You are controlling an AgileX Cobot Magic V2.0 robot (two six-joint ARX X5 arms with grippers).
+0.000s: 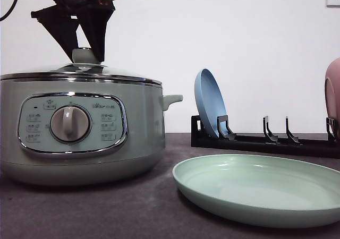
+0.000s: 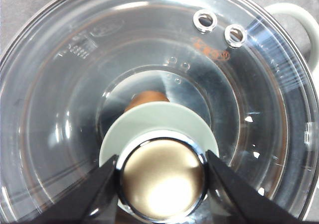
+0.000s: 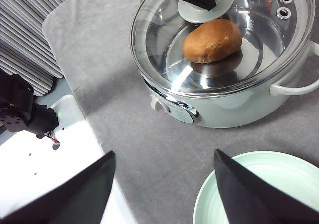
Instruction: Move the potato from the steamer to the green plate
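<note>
Glass lid (image 3: 219, 40) sits on the steamer (image 1: 79, 133) over the potato (image 3: 213, 40); left pincer (image 2: 162, 176) clamps its knob (image 2: 162, 181), right pincer (image 3: 162, 184) gapes above the green plate (image 1: 260, 188); a slipping knob could drop the lid.

We see a staged lab bench set up like a kitchen: a bare white wall (image 1: 255, 37), a grey cloth-covered table (image 3: 114, 74), a steamer (image 1: 79, 127) and a black dish rack (image 1: 265, 141) holding a blue plate (image 1: 210, 103), with a white robot base (image 3: 45, 159) beside the table.
</note>
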